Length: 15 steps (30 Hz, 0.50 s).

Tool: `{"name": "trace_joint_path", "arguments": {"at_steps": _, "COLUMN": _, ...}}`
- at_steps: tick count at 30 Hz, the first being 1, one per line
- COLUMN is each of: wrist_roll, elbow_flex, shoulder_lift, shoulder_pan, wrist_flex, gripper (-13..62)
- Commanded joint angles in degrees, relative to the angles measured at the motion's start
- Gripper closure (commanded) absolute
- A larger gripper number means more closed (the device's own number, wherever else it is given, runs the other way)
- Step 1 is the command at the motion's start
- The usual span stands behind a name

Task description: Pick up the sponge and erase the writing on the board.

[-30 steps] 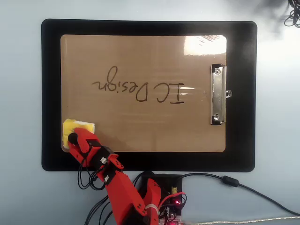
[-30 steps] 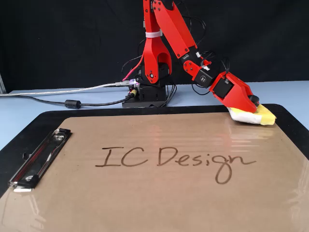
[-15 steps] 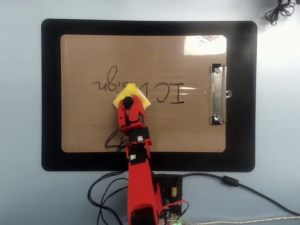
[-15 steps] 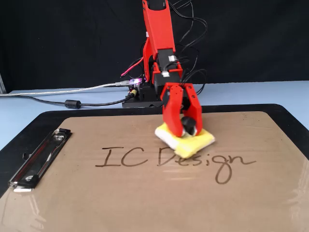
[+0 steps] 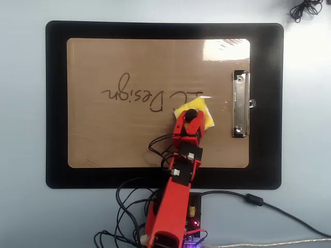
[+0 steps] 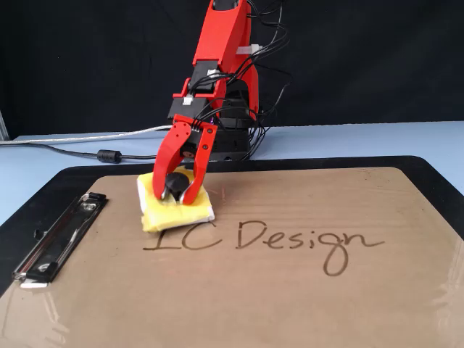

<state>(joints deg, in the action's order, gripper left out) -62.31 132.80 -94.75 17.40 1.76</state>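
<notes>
Brown board (image 6: 290, 290) under me, and in the fixed view, reading left to right: my pincer (image 6: 181, 190) clamps the knob of the yellow sponge (image 6: 174, 206), pressed on the "IC" end; the writing (image 6: 304, 239) runs rightward, so that way I'd sweep.
</notes>
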Motion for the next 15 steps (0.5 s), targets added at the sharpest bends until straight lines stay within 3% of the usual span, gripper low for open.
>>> {"name": "trace_joint_path", "arguments": {"at_steps": 1, "wrist_roll": 0.3, "elbow_flex": -6.0, "shoulder_lift": 9.7, "shoulder_pan": 0.1, "wrist_flex": 8.0, "gripper": 57.3}}
{"name": "trace_joint_path", "arguments": {"at_steps": 4, "wrist_roll": -0.4, "elbow_flex": -9.9, "shoulder_lift": 15.3, "shoulder_pan": 0.4, "wrist_flex": 12.5, "gripper": 57.3}}
{"name": "trace_joint_path", "arguments": {"at_steps": 10, "wrist_roll": -6.2, "elbow_flex": 17.5, "shoulder_lift": -11.3, "shoulder_pan": 0.3, "wrist_flex": 12.8, "gripper": 57.3}}
{"name": "trace_joint_path", "arguments": {"at_steps": 12, "wrist_roll": -9.0, "elbow_flex": 17.8, "shoulder_lift": -9.8, "shoulder_pan": 0.2, "wrist_flex": 13.3, "gripper": 57.3}}
{"name": "trace_joint_path", "arguments": {"at_steps": 15, "wrist_roll": -10.6, "elbow_flex": 4.6, "shoulder_lift": 3.3, "shoulder_pan": -1.0, "wrist_flex": 14.6, "gripper": 57.3}}
